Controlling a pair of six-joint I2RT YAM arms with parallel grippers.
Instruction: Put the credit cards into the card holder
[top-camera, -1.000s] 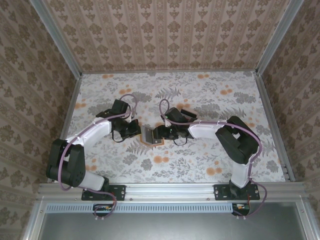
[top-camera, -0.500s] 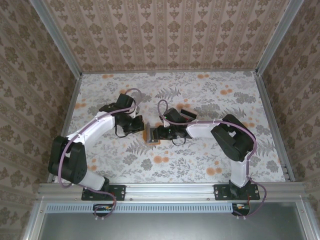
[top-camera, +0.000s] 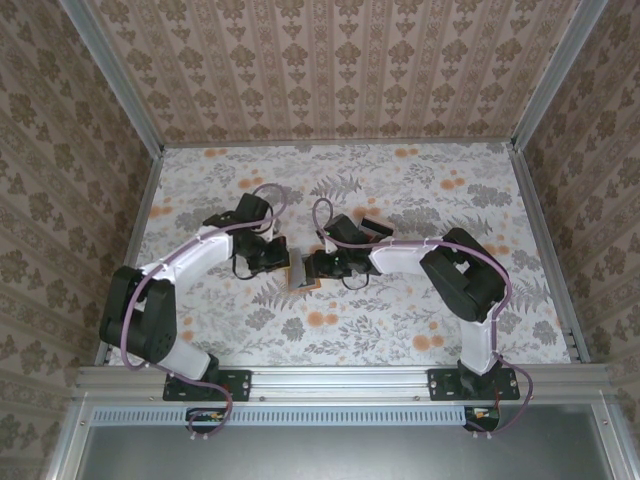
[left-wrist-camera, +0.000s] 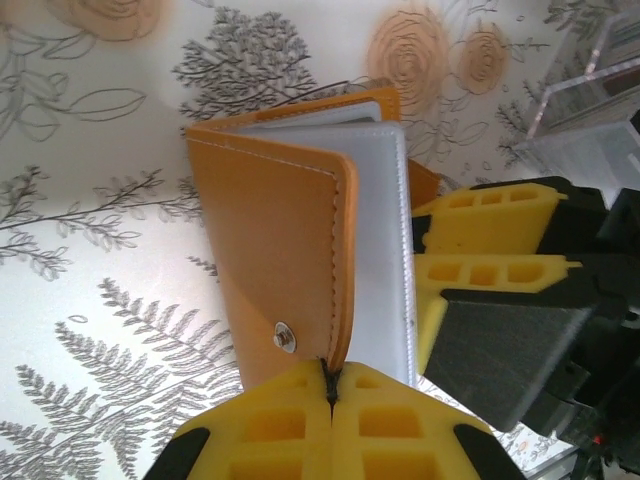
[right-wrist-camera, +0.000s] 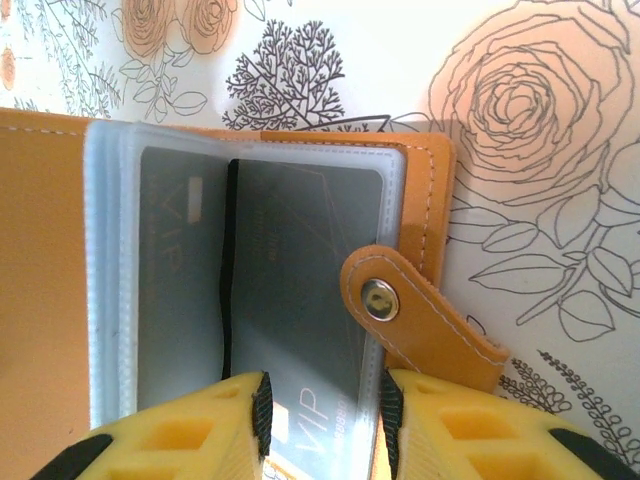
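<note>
Pinching the orange card holder by its cover, the left fingers are clamped tight, mid-counter. Right fingers sit part-spread over a grey card in the clear sleeve; whether they grip it, I can't tell. The card looks light, stiff and slick, so take its short edge.

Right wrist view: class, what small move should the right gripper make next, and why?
Probably ease the grey VIP card further into the card holder's clear sleeve: its lower end lies between the right gripper's fingers, and the left gripper pins the orange cover.
</note>
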